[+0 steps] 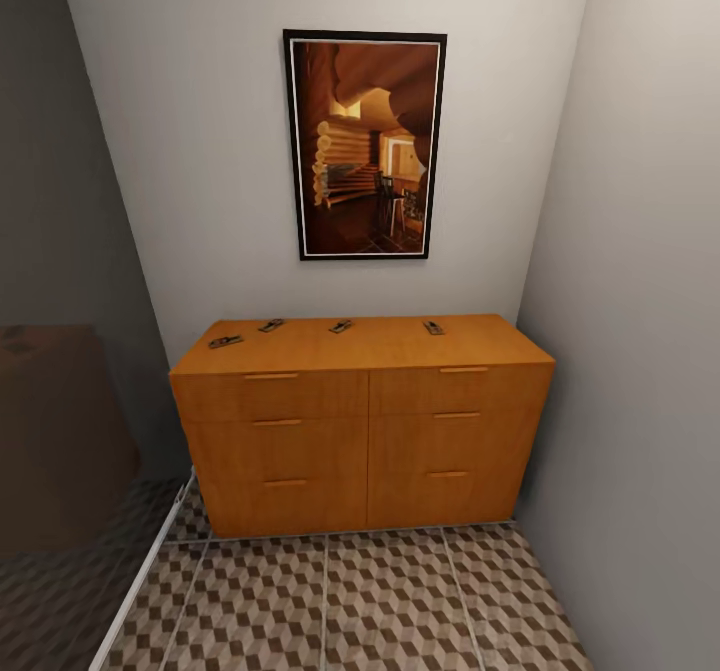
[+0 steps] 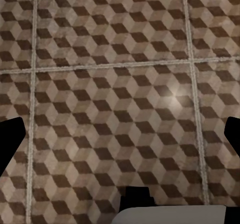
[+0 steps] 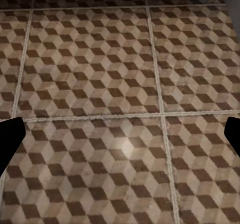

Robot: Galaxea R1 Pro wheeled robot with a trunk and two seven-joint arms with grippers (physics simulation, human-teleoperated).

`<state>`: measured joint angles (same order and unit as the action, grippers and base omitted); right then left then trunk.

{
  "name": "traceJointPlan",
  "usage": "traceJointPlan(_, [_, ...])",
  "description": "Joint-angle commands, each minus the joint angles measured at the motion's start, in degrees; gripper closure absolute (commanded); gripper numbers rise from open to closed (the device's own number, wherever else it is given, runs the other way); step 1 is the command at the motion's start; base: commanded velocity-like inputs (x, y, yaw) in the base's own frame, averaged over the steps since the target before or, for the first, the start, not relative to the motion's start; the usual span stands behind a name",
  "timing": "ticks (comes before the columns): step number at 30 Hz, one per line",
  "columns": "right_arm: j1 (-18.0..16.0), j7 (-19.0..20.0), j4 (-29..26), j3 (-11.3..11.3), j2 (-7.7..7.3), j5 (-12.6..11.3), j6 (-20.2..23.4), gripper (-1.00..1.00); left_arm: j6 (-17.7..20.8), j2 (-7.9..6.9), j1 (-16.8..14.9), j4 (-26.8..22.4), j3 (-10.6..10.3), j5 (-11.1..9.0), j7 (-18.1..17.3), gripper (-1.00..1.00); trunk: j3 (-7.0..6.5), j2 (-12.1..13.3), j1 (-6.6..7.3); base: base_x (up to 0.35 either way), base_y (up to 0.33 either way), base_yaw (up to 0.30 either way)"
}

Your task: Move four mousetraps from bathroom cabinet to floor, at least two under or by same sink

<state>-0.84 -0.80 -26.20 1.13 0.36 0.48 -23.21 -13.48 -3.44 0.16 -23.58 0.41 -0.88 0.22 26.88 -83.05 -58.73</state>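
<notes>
Cube-patterned floor before cabinet

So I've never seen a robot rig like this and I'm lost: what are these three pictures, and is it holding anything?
It is a simulated wheeled robot with two arms. The big picture is from its head camera: an orange-brown cabinet with four small mousetraps on top, under a framed picture. The other two pictures come from cameras by each gripper, looking down at the cube-patterned floor. The dark shapes at their edges are the fingers of the left gripper and right gripper, spread wide, holding nothing.
</notes>
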Motion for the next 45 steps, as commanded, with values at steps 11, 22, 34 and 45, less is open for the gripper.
traceJointPlan(11, [0.0,-0.1,0.1,0.1,-0.01,0.0,-0.1,-1.00,-0.1,-0.01,0.0,-0.1,0.0,-0.1,0.0,-1.00,0.05,0.0,0.00,0.000,0.000,0.000])
traceJointPlan(22, [0.0,-0.1,0.1,0.1,-0.01,0.0,-0.1,-1.00,-0.1,-0.07,0.0,-0.1,0.0,-0.1,0.0,-1.00,0.05,0.0,0.00,0.000,0.000,0.000])
traceJointPlan(34, [0.0,0.2,0.1,0.1,-0.12,0.0,-0.1,-1.00,-0.1,0.00,0.0,0.0,-0.1,-0.1,0.0,-1.00,0.05,0.0,0.00,0.000,0.000,0.000])
traceJointPlan(45, [0.0,0.2,0.1,-0.1,-0.25,0.0,0.2,-1.00,-0.1,0.06,0.0,1.2,-0.1,-0.1,0.0,-1.00,0.05,0.0,0.00,0.000,0.000,0.000])
